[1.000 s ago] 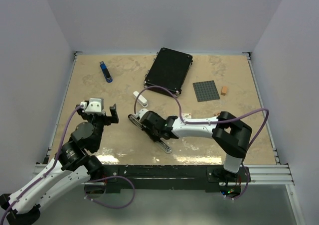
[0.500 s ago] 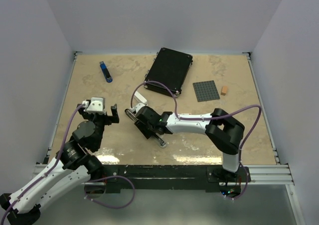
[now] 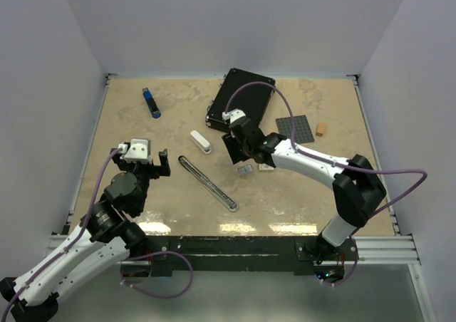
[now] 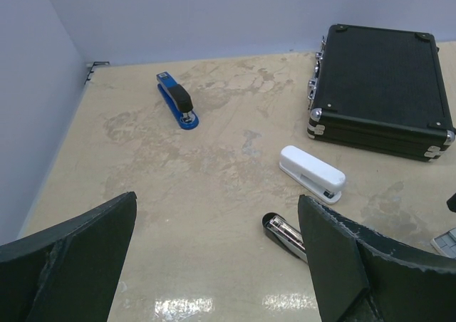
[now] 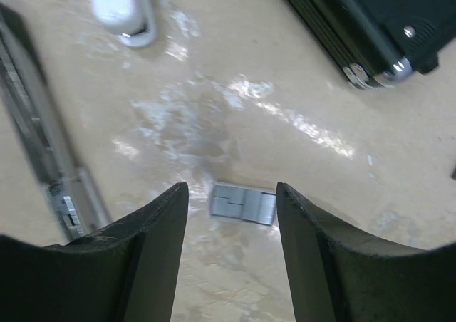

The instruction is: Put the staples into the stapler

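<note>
Staples box (image 3: 266,167), seen from above, lies just beside my right gripper (image 3: 239,154), with a grey strip (image 3: 246,170) next to it and the opened stapler (image 3: 206,183) further left. Left wrist view: my left gripper (image 4: 217,215) gapes wide, empty. Right wrist view: my jaws stand parted above the grey strip (image 5: 244,204), holding nothing.

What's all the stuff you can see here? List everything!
blue stapler: 1, blue, far left
case: 1, black, far middle
small stapler: 1, white, near the case
opened stapler: 1, black and silver, in the middle
staple strip: 1, grey, right of opened stapler
staples box: 1, white, right of the strip
studded plate: 1, dark grey, right of case
cube: 1, orange-brown, beside the plate
left gripper: 1, black, open, near left
right gripper: 1, black, open, over the strip
</note>
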